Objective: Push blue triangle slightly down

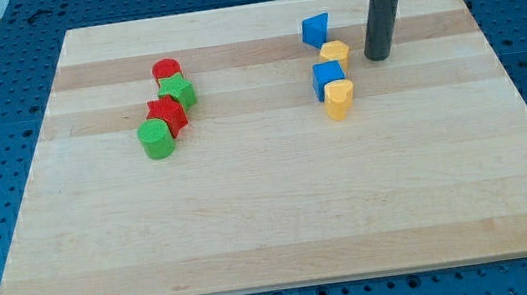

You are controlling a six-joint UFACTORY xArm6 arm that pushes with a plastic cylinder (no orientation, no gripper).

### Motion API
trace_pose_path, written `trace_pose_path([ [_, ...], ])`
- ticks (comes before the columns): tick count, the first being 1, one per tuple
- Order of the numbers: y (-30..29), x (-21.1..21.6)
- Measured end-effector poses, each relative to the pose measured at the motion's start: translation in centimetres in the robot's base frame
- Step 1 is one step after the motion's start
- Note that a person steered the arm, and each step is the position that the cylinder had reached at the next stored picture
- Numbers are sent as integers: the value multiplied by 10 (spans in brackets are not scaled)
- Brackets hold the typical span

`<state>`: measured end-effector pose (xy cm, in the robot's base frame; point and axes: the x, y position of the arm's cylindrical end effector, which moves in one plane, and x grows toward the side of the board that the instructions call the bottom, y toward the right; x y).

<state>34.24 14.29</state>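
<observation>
The blue triangle [316, 30] lies near the view's top, right of centre, on the wooden board [272, 217]. Just below it sit a yellow block [336, 55], a blue cube [329, 78] and a yellow heart-like block [339, 100], stacked in a close column. My tip [378, 56] rests on the board to the right of the yellow block and below-right of the blue triangle, apart from both.
At the view's left a cluster holds a red cylinder [166, 71], a green star [177, 91], a red star [168, 114] and a green cylinder [156, 140]. A blue perforated table surrounds the board.
</observation>
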Motion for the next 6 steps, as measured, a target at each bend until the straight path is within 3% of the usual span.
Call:
trace_pose_path([
  [2, -31, 6],
  [3, -13, -4],
  [5, 41, -83],
  [6, 31, -98],
])
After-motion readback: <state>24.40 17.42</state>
